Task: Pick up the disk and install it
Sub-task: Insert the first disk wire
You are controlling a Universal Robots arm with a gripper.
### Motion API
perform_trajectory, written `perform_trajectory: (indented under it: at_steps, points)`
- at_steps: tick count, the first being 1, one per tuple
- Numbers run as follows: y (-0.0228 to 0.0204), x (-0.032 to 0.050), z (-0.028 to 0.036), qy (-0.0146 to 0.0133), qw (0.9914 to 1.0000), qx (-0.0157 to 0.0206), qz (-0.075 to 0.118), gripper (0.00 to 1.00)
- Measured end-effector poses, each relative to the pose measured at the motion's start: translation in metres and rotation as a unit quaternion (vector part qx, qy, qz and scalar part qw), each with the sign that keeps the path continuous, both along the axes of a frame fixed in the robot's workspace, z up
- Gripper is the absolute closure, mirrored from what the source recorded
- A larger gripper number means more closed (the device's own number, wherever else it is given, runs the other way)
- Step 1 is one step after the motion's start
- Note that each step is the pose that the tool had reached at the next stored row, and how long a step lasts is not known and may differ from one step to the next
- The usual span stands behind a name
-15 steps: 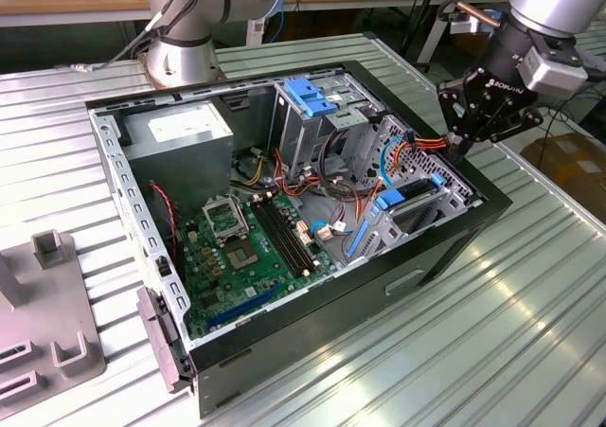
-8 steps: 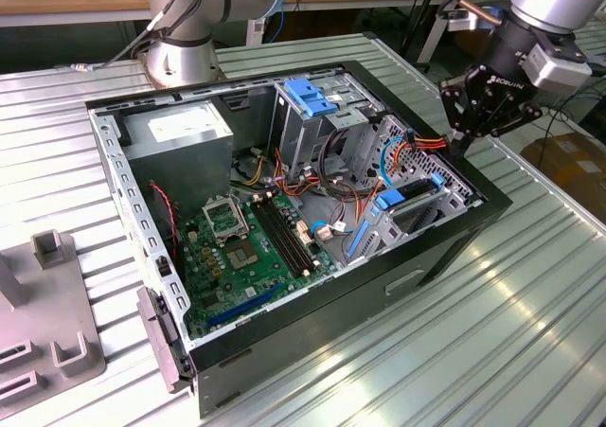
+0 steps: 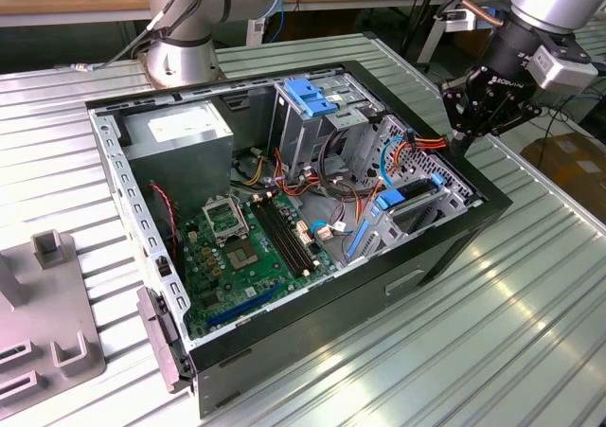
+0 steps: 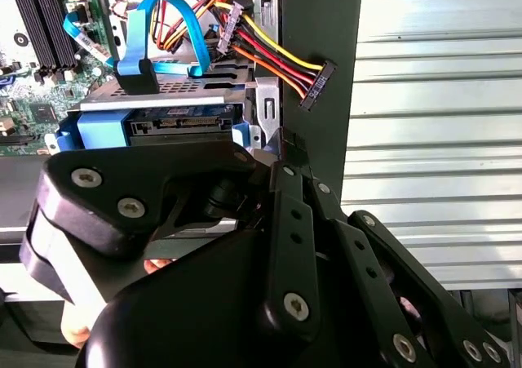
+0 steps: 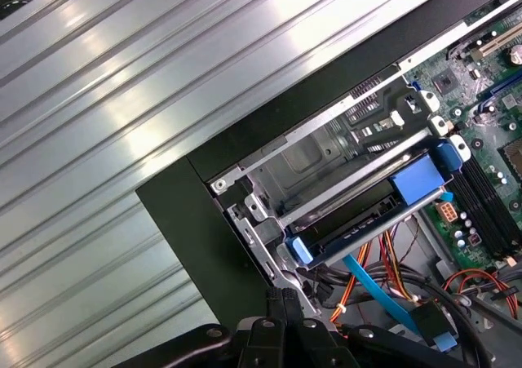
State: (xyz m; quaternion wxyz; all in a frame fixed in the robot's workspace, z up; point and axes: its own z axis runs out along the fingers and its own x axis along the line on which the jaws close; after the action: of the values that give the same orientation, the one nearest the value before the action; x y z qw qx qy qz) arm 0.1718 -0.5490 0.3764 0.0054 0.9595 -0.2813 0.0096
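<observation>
Disk (image 5: 352, 223) seated in the drive cage (image 5: 326, 160); gripper (image 3: 460, 141) pressed together, empty, just beside the cage.

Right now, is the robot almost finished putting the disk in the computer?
Nearly, it seems. Done: the disk sits in its metal bay inside the computer case. In hand: nothing; the gripper is shut and empty, hovering by the case wall beside the bay. Left: the disk's socket looks bare, and the blue cable has its plug resting on top of the bay.
</observation>
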Motion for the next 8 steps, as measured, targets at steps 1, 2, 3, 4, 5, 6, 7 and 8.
perform_trajectory:
  at_steps: [1,2,3,4,5,6,7,8]
  points:
    - [0.0000,0.0000,0.0000,0.0000,1.00000,0.0000,0.000,0.90]
    - [0.0000,0.0000,0.0000,0.0000,1.00000,0.0000,0.000,0.90]
    - [0.0000,0.0000,0.0000,0.0000,1.00000,0.0000,0.000,0.90]
    - [0.0000,0.0000,0.0000,0.0000,1.00000,0.0000,0.000,0.90]
    - [0.0000,0.0000,0.0000,0.0000,1.00000,0.0000,0.000,0.90]
    - [0.0000,0.0000,0.0000,0.0000,1.00000,0.0000,0.000,0.90]
    - [0.0000,0.0000,0.0000,0.0000,1.00000,0.0000,0.000,0.90]
    - [0.0000,0.0000,0.0000,0.0000,1.00000,0.0000,0.000,0.90]
